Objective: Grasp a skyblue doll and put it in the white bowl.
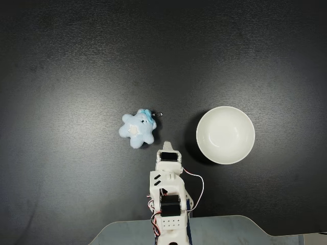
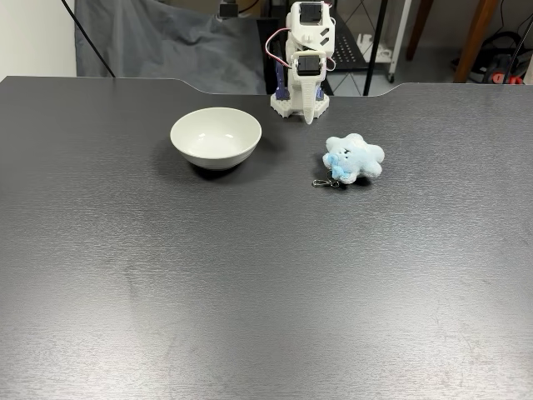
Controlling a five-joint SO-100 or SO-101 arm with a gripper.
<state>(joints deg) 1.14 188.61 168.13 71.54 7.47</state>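
Note:
The skyblue doll lies flat on the black table, a pale-blue lobed plush with a white centre patch and a small metal ring on its far side. In the other fixed view the doll sits to the right of the white bowl. The white bowl stands upright with nothing in it. My gripper is folded back over the arm's base, its fingers together and pointing down at the table. It is shut on nothing and apart from both the doll and the bowl.
The arm's white base stands at the table's notched edge. Behind the table hang a grey cloth and some stand legs. The wide dark tabletop stretches beyond the doll and bowl.

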